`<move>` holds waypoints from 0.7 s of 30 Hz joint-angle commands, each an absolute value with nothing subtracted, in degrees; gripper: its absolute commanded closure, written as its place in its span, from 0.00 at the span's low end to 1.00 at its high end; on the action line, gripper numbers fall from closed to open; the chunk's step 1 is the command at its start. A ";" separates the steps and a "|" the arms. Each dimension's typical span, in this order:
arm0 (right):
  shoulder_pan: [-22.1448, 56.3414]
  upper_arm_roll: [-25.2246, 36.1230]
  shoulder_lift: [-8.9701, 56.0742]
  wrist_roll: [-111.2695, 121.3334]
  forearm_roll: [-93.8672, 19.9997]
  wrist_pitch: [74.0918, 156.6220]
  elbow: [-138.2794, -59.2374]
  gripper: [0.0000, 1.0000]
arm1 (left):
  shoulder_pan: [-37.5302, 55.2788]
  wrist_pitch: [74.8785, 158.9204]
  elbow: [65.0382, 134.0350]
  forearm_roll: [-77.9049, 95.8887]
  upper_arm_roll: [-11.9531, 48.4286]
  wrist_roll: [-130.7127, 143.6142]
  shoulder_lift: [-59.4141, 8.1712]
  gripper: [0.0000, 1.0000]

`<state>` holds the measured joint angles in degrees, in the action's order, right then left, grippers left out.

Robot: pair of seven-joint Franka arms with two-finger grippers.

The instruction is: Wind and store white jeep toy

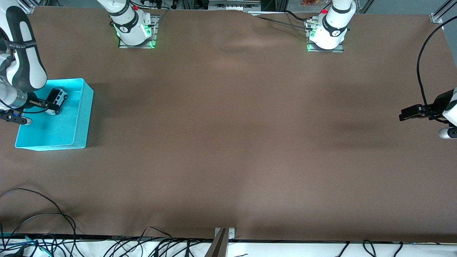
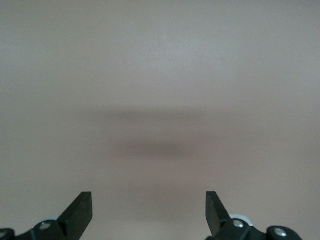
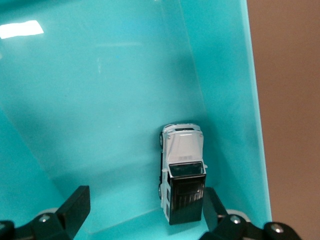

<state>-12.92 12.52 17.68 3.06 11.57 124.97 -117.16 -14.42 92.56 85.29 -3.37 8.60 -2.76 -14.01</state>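
The white jeep toy, with its black rear roof, lies on the floor of the turquoise bin, close to the bin's wall. My right gripper hangs open over the bin just above the jeep. The toy's black end sits beside one finger, and nothing is gripped. My left gripper waits open over bare brown table at the left arm's end, with nothing between its fingers.
The bin stands at the right arm's end of the brown table. Loose black cables lie along the table edge nearest the front camera. Another cable loops near the left arm.
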 commanded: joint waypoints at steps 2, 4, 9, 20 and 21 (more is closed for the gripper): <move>-13.01 8.88 14.33 0.71 12.13 122.61 -116.81 0.00 | -14.50 93.43 84.82 -1.67 8.53 -4.22 -13.71 0.00; -12.75 8.09 14.06 -2.01 12.13 120.69 -115.76 0.00 | -14.50 93.43 84.73 -1.58 8.53 -4.31 -13.71 0.00; -12.30 5.10 12.31 -3.43 11.87 115.32 -115.05 0.00 | -14.76 93.43 84.38 0.79 8.44 -4.57 -13.62 0.00; -10.55 5.88 1.15 -0.35 3.96 106.98 -115.14 0.00 | -14.77 93.08 84.29 0.70 8.79 -4.83 -12.04 0.00; -9.68 6.76 0.10 -0.35 3.52 105.57 -115.05 0.00 | -14.68 93.08 84.29 0.70 8.70 -5.01 -11.78 0.00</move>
<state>-11.75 4.74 7.06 -2.10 7.22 111.04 -114.25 -14.48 93.46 84.37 -0.80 8.60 -3.03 -13.22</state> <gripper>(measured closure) 0.000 0.000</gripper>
